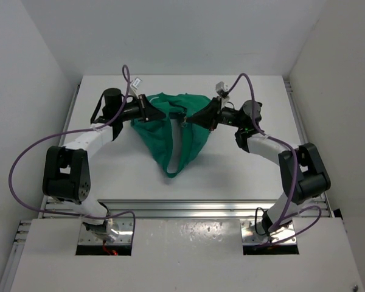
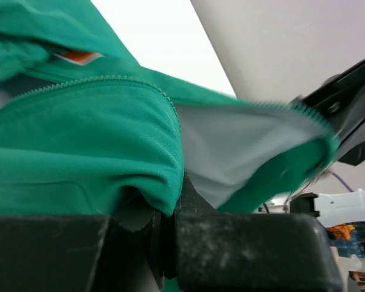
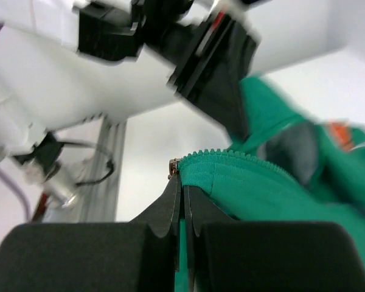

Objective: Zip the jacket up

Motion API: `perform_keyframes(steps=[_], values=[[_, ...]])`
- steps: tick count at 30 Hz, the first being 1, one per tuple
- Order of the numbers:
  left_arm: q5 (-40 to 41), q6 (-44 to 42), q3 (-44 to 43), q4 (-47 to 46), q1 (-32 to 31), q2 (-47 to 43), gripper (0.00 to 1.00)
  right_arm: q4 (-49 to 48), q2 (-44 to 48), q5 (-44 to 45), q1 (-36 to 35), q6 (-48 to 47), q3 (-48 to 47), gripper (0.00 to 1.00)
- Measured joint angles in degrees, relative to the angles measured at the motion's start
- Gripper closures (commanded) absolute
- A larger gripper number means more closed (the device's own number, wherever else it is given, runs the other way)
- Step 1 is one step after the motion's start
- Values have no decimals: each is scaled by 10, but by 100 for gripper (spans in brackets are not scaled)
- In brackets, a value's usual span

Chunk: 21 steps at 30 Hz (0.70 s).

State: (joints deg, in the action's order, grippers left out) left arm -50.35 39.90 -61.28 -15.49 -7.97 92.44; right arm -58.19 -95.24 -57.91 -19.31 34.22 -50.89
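From above, the jacket (image 1: 170, 137) hangs in a green V between the 2 grippers over the far middle of the table (image 1: 109, 167). Its top edge is stretched from the left gripper (image 1: 155, 114) to the right gripper (image 1: 191, 120), and its lowest fold points toward the near edge. Whether that fold touches the tabletop cannot be told. The wrist views show the grip. In the left wrist view, the 2 black fingers (image 2: 243, 243) are pressed together with a fold of green fabric pinched in the seam between them. A row of zipper teeth (image 2: 109, 79) arcs above, grey lining (image 2: 231, 140) faces the lens and an orange patch (image 2: 76, 56) peeks out at the top. In the right wrist view, that claw is likewise closed, its tips clamping the toothed edge right at its metal end, with the other claw out of focus beyond. White tabletop shows on both sides of the jacket. Walls (image 1: 30, 61) rise along the table's left, right and far edges.
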Motion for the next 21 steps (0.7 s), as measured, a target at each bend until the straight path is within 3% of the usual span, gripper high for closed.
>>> perform_keyframes(steps=[5, 9, 21], values=[[24, -43, 0, 42, -3, -28, 100, -84, 3, 59, 19, 63, 22, 100], [26, -57, -4, 54, -11, -57, 100, -111, -7, 78, -17, 81, 38, 100], [48, 64, 58, -86, -15, -87, 100, -137, -29, 80, -21, 186, 43, 100]])
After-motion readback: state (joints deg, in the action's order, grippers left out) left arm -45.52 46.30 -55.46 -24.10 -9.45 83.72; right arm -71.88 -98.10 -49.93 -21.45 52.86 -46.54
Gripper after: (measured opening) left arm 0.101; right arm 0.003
